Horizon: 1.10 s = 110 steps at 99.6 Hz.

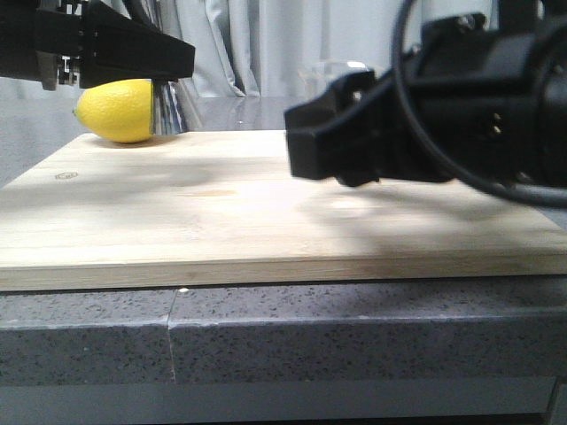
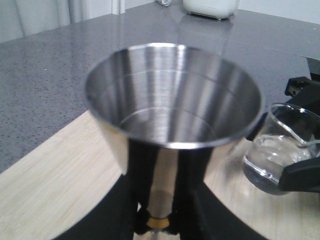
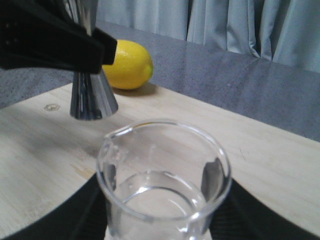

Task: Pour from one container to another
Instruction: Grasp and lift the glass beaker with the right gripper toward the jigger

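Wooden board [image 1: 221,221]: jigger [image 2: 172,107] upright in left jaws; beaker [image 3: 162,175] upright in right jaws.

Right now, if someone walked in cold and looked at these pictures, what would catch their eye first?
Probably the bright yellow lemon at the far left of the pale wooden board, beside the shiny hourglass-shaped steel jigger, which the left claw grips at its gold-tinted waist. Next, the small clear glass beaker with a pouring lip, holding a little clear liquid, clasped in the right claw just right of the jigger.
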{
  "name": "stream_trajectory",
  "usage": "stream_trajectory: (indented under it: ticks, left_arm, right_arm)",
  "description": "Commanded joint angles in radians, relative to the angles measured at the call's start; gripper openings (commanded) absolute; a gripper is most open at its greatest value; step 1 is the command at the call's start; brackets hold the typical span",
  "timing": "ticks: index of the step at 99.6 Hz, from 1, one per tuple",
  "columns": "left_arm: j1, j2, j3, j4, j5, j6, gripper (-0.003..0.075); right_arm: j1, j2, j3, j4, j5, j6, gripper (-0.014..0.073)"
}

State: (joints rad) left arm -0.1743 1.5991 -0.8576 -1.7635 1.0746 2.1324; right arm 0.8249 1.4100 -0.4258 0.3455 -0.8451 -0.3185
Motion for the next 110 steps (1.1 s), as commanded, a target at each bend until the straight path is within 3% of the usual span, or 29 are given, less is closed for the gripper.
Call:
stream_trajectory:
  ticks: [1,31,81,110]
  left_arm:
    - [-0.008,-0.027,-0.032,-0.033,0.08,-0.04,-0.0019]
    - [-0.008,-0.027,-0.032,0.062,0.126,-0.073,-0.0019]
    - [-0.008,-0.027,-0.032,0.16,0.182,-0.12,-0.0019]
    - [-0.008,-0.027,-0.032,0.192,0.182,-0.152,-0.0019]
  right_arm:
    - [-0.002,-0.022,-0.071,-0.024,-0.041,-0.046,0.027]
    - [-0.046,-0.022,-0.231,-0.024,0.084,-0.103,0.027]
    - [-0.104,-0.062,-0.45,-0.028,0.427,-0.365,0.027]
    - [-0.104,-0.062,-0.558,-0.136,0.551,-0.397,0.027]
